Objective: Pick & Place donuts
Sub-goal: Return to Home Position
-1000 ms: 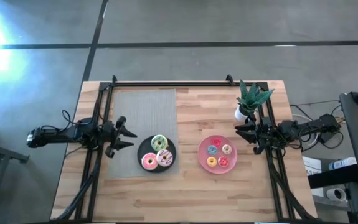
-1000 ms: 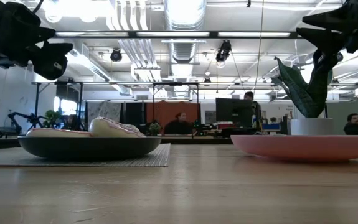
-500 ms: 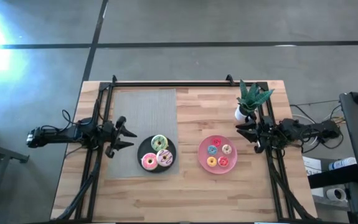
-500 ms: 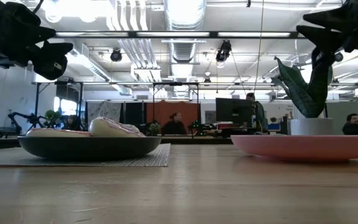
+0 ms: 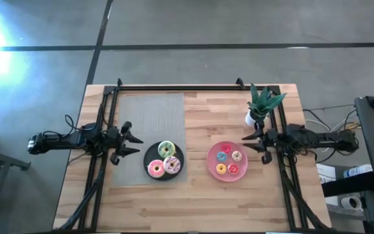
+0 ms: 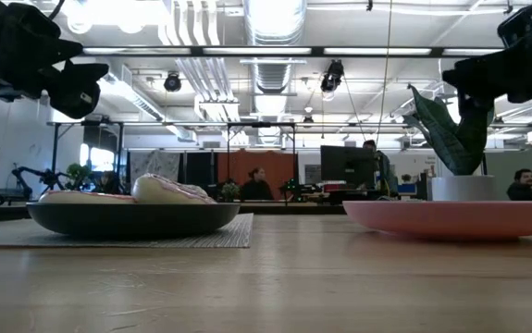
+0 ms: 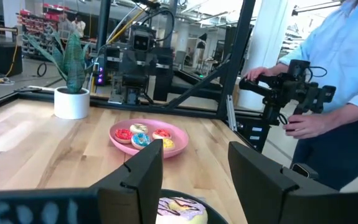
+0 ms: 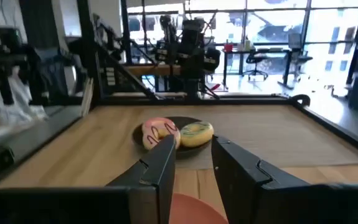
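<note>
The left gripper [image 5: 134, 143] hangs over the bench's left edge, its fingers apart and holding nothing. It points across the bench [image 5: 219, 201] at the black plate [image 5: 149, 156] just in front of it. That plate rests on the corner of a grey mat [image 5: 151, 117] nearest the bench's middle. It carries the three large donuts, packed together and touching: the green donut [image 5: 166, 148], the pink donut [image 5: 155, 169] and the pale streaked donut [image 5: 172, 164].

The right gripper [image 5: 246, 143] hangs over the right edge, fingers parted and empty, facing the pink plate [image 5: 211, 162]. This plate lies between the black plate and the right edge, apart from the black one. The tiny donuts [image 5: 222, 157] lie on it: red, blue, yellow and a pale one.

A potted plant [image 5: 261, 104] stands near the back right corner, just beside the right arm. Beyond the right edge, the left wrist view shows a person [image 7: 347, 56] in a light blue shirt holding a dark device [image 7: 287, 90].
</note>
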Robot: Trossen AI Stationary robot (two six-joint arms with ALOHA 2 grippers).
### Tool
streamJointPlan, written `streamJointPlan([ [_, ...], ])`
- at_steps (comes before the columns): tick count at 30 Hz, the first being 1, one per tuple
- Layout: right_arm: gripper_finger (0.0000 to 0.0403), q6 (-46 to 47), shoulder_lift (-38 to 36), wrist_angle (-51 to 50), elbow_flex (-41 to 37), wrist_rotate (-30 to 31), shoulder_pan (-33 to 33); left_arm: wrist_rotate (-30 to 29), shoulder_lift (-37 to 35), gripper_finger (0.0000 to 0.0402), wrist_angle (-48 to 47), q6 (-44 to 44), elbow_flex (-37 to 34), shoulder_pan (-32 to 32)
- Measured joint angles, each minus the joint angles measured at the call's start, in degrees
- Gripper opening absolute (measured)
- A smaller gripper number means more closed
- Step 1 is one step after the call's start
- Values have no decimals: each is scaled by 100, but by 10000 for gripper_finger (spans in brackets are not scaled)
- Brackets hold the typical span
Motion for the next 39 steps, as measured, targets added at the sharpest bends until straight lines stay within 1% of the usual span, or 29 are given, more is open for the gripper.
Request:
streamJointPlan([
  [3, 98, -205, 2, -15, 0, 13, 54, -2, 0, 156, -2, 0, 0, 0],
  [6, 98, -321, 2, -15, 0, 25, 239, -2, 2, 156, -9, 0, 0, 0],
  [10, 98, -353, 2, -15, 0, 32, 413, -2, 0, 156, -14, 0, 0, 0],
  [39, 98, -353, 91, -10, -4, 43, 413, -2, 0, 156, -20, 1, 2, 0],
])
